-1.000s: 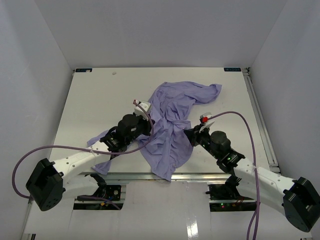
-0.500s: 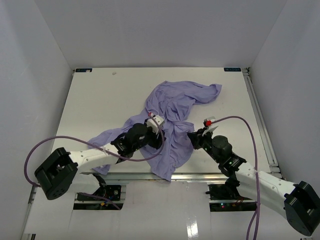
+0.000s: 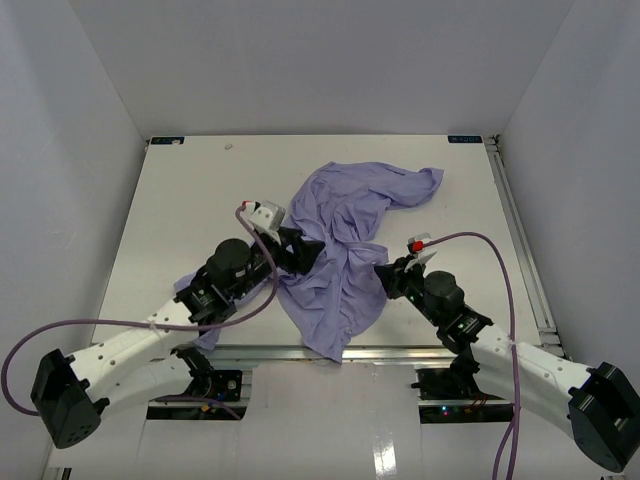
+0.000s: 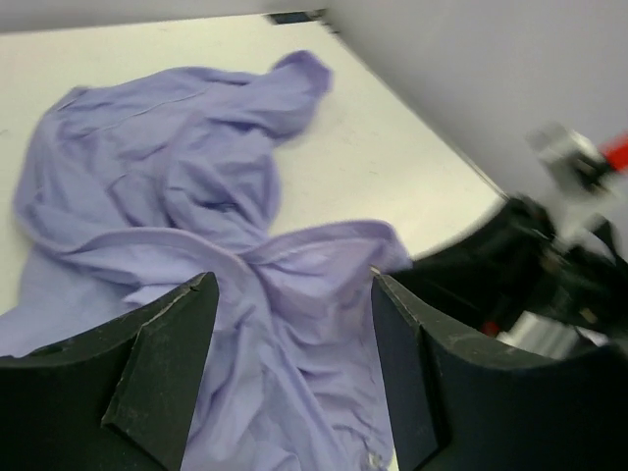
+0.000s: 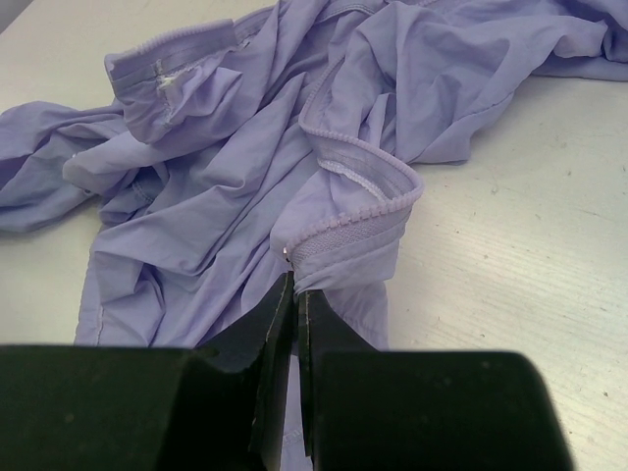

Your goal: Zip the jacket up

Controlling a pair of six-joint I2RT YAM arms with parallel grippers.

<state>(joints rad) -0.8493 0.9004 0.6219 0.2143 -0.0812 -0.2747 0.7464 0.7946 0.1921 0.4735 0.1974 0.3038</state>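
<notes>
Two hands reach over the cloth from opposite sides, but only the right one meets it. The left hand [image 3: 298, 252] stands wide open with nothing between its fingers [image 4: 162, 378]. It sits at the 9 o'clock side of the jacket [image 3: 345, 240], high above the cloth, and its wrist view looks across the rumpled fabric towards the other arm at 3 o'clock. The right hand [image 3: 384, 271] is closed tight, its two fingers [image 5: 275, 339] pinching a folded edge of the jacket where a line of zip teeth runs along the hem. Seen from above, it grips the cloth at about the garment's 4 o'clock side. The jacket is lavender and crumpled, and lies in a heap around the middle of the white worktop [image 3: 190, 190]. One part reaches out to 1 o'clock and another runs down to the near edge at 6 o'clock. A strip of the cloth trails out at 8 o'clock beneath the left arm.
</notes>
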